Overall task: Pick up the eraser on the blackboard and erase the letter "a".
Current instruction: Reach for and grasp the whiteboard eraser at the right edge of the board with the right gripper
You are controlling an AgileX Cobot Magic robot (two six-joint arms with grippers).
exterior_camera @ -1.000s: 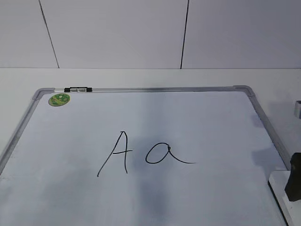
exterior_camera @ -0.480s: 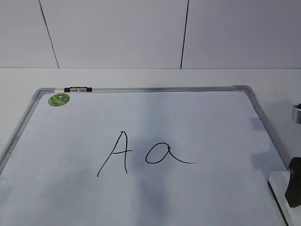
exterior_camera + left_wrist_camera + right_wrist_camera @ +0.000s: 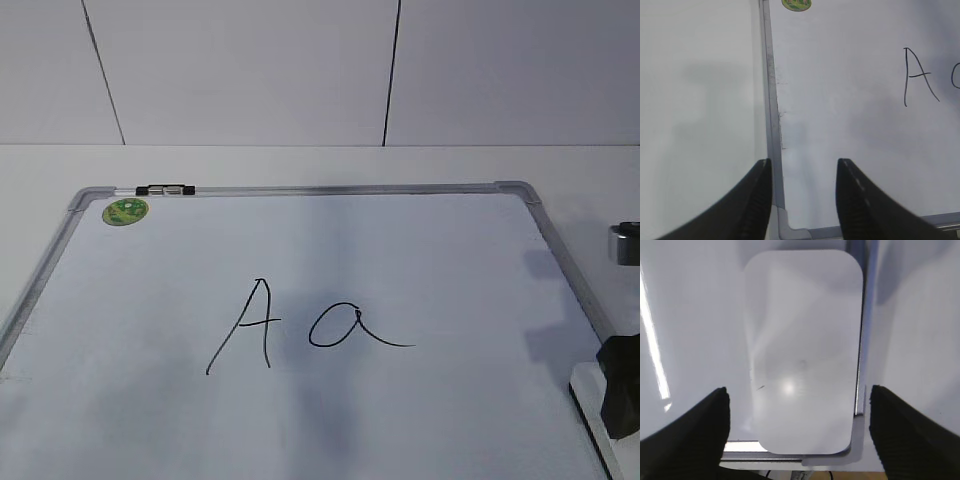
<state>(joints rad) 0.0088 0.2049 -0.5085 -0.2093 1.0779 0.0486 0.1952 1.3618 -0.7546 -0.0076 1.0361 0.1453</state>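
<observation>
White rounded plastic eraser point(image 3: 804, 352) lies on the near right corner of the grey-framed whiteboard point(image 3: 300, 189), with the right gripper point(image 3: 799, 427) spread wide on either side of it, not touching. Handwritten black lowercase "a" point(image 3: 355, 328) sits mid-board, well apart from it. Left gripper point(image 3: 802, 192) hangs open over the board's left frame.

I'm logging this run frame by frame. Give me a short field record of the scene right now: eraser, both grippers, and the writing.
eraser: lies flat at the whiteboard's lower right corner, not yet gripped
right gripper: open, fingers on either side of the eraser
left gripper: open, empty, over the board's left frame edge
letter "a": intact, right of capital "A"
green sticker: top left corner
</observation>
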